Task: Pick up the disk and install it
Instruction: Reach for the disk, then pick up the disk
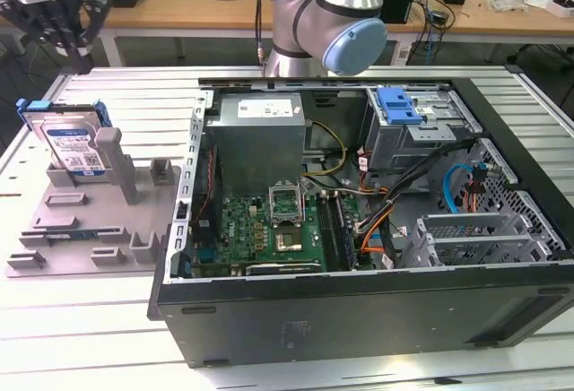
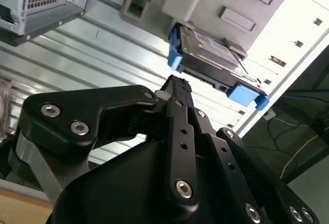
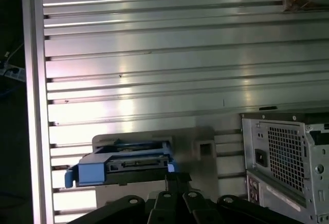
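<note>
Gripper (image 2: 176, 86), fingers together and empty, hovers above the disk (image 1: 70, 144), which is propped in a grey holder (image 1: 90, 221) at the exterior view's left, label facing near, long axis sloping upward.

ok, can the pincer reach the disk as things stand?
Probably yes: the pincer hangs above the disk, which stands exposed in its grey holder; nothing lies between. It looks shut, though.
</note>
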Robot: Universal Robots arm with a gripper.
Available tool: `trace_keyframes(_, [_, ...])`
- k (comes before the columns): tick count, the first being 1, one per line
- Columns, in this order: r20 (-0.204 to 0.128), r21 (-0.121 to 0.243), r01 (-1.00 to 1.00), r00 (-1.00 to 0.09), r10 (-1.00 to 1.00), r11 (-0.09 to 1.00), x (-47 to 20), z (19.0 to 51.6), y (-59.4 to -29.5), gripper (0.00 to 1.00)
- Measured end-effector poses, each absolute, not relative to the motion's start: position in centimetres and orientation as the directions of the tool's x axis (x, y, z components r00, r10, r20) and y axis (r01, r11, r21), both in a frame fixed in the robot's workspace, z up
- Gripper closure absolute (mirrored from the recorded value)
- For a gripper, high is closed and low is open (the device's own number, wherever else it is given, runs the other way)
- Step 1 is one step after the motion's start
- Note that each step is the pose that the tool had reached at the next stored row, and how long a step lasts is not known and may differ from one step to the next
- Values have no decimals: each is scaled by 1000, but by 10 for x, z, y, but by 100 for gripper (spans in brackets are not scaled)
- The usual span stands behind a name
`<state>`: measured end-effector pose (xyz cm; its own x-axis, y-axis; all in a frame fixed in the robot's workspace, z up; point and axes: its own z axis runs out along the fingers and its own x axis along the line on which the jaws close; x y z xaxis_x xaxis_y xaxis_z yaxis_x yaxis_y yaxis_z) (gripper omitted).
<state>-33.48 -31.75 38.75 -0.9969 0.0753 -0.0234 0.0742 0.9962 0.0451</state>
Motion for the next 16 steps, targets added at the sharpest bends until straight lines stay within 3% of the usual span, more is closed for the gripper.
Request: trace_keyframes(16, [-23,45,74,-997,75,996,-378,386,-311,89])
